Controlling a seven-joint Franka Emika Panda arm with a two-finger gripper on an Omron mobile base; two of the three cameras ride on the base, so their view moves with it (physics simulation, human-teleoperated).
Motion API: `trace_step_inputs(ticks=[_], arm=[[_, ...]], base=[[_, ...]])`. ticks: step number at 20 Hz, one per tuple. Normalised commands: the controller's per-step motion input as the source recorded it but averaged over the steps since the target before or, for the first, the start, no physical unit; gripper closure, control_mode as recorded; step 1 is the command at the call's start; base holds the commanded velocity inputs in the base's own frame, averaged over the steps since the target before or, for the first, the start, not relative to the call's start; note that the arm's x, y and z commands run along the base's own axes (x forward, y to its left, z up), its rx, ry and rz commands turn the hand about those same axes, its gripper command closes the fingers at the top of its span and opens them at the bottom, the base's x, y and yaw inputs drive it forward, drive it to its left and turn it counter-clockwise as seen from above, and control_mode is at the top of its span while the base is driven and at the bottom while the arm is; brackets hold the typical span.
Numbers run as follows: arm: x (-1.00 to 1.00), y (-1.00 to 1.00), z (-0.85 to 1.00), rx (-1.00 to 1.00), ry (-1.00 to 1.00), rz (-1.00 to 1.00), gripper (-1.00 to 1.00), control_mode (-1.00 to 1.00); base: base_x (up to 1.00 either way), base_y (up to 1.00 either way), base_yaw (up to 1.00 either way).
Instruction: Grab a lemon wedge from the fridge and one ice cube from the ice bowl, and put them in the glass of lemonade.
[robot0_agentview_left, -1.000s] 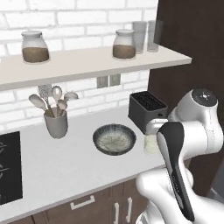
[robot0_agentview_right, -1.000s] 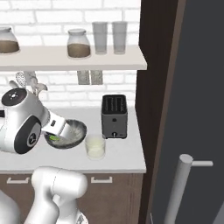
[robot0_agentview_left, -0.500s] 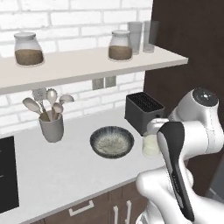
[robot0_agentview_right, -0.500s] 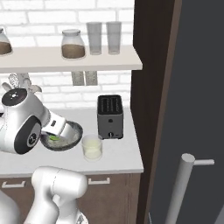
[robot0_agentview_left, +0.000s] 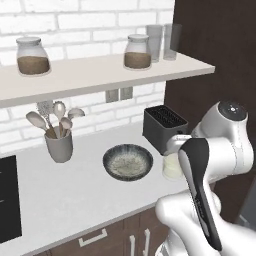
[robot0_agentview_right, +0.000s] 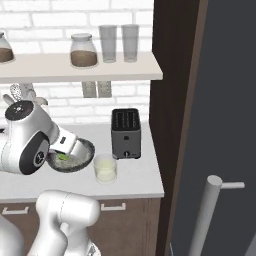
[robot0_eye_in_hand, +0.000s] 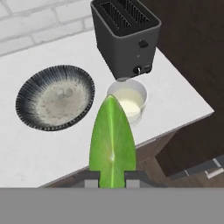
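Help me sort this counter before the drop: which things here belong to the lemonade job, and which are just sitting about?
Job: lemon wedge, held in the shut jaws; glass of lemonade; ice bowl; fridge.

Sitting about: toaster; utensil cup with spoons; two brown-filled jars; two tall glasses on the shelf.

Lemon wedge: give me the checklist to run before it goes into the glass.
1. Lemon wedge held between the jaws: ok.
2. Glass of lemonade upright on the counter: ok.
3. Glass mouth uncovered: ok.
4. Wedge directly over the glass: not ok; in the hand view the glass sits beyond the wedge's tip.
5. Toaster close behind the glass, clearance for the descent: cannot tell.
6. Ice in the bowl: cannot tell.
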Motion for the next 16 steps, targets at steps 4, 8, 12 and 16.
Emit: trace_step_inputs(ticks=[4,8,12,16], arm=[[0.37,-0.14,-0.3,0.05,0.0,0.0,1.0,-1.0],[0.3,-0.4,-0.42,0.0,-0.01,0.0,1.0,-1.0],[0.45,-0.42,-0.23,0.0,0.04,0.0,1.0,-1.0],[0.64,-0.12,-0.08,0.0,0.12,0.0,1.0,-1.0]], base=[[0.0,0.0,0.0],[0.0,0.0,0.0],[0.0,0.0,0.0],[0.0,0.0,0.0]])
